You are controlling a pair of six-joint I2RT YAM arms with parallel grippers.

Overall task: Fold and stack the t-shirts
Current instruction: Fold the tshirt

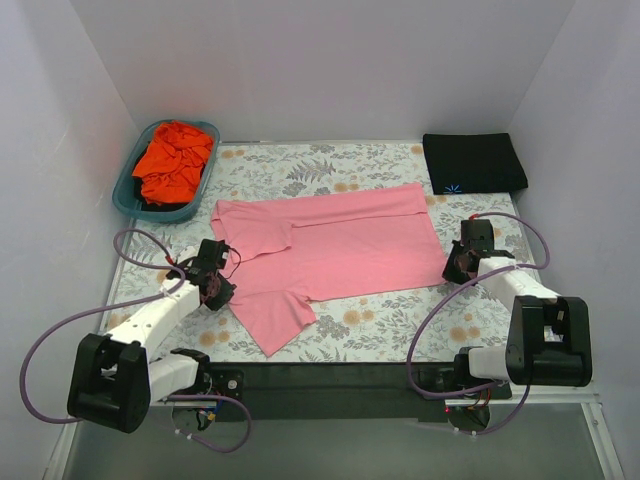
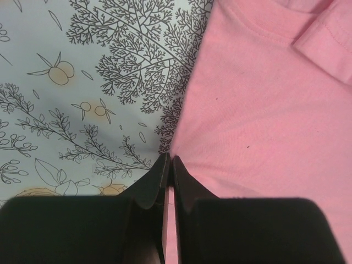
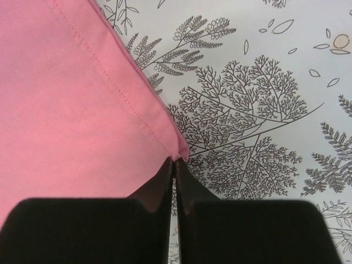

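A light pink t-shirt (image 1: pixel 340 250) lies spread flat across the middle of the floral tablecloth, one sleeve pointing toward the front. My left gripper (image 1: pixel 226 291) sits at its left edge; in the left wrist view the jaws (image 2: pixel 169 159) are shut with the pink cloth's edge (image 2: pixel 264 110) pinched between them. My right gripper (image 1: pixel 455 268) is at the shirt's right hem corner, and the right wrist view shows it (image 3: pixel 173 161) shut on the bunched corner of the pink fabric (image 3: pixel 66 110). A folded black t-shirt (image 1: pixel 473 162) with a small blue logo rests at the back right. An orange-red t-shirt (image 1: pixel 173 160) lies crumpled in the basket.
The teal plastic basket (image 1: pixel 125 195) stands at the back left against the wall. White walls close in the table on three sides. Floral cloth (image 1: pixel 400 325) shows bare in front of the pink shirt, up to the black front rail.
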